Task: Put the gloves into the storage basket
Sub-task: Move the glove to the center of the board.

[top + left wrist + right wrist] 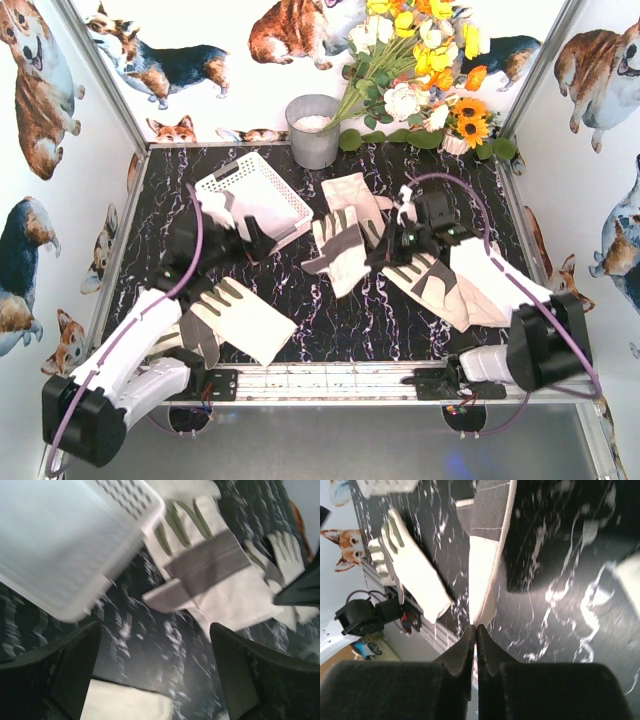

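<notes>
Lying tilted at the far left of the black marbled table (340,325), the storage basket (255,192) is seen with its open side up, just left of a grey bucket (313,132) and a spray of flowers (420,70) at the far wall. All gloves are observed outside the basket. A centre glove (338,250) is held up off the table just right of the basket's near corner, and a second glove (352,192) is noted just beyond it. A third glove (240,322) is laid near the left arm's base, and further gloves (440,285) are piled under the right arm. The left gripper (155,627) is held over bare table beside the basket, its fingers (65,670) set wide with nothing between them. The right gripper (477,630) is pinched fully together on the cream edge of the centre glove, as recorded in the right wrist view.
</notes>
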{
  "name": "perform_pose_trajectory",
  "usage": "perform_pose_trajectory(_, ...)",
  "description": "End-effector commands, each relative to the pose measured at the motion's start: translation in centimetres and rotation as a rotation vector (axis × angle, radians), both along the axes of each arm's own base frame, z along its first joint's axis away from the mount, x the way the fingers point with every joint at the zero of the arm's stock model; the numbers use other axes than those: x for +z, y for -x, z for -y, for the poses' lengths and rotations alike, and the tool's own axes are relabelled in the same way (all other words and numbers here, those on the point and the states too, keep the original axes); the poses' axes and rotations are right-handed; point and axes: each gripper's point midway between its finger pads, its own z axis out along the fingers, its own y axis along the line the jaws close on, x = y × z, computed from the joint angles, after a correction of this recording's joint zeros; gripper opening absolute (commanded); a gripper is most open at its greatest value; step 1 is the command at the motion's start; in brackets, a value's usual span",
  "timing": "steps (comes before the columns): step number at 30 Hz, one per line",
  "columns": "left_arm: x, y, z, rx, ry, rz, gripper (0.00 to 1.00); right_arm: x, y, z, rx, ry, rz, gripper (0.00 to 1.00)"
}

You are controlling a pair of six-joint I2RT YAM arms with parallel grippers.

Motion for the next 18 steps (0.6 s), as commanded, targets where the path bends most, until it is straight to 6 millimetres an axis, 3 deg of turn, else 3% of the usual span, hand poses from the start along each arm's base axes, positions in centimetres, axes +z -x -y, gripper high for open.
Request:
perform_pose_trajectory(1, -2.2, 3.8, 4.2, -0.005, 0.250, -0.171, 0.79, -0.8, 4.6, -0.6, -0.020, -0.024, -0.144, 0.00)
perform_pose_trajectory(6, -5.8, 7.0, 6.4, 0.017, 0.249, -0.262, 0.65, -3.8, 8.8, -0.3, -0.042, 0.042, -0.243, 0.00)
perform_pose_trajectory(10, -9.0, 7.9, 5.9, 0.081, 0.152, -0.326, 0.54, -7.1, 11.2, 0.8, -0.076, 0.183, -0.299, 0.00)
perform_pose_trajectory(18, -12.8, 8.2, 6.0, 0.123, 0.122, -0.424, 0.51, -9.1, 11.6, 1.8, -0.171, 0.261, -0.303, 0.00)
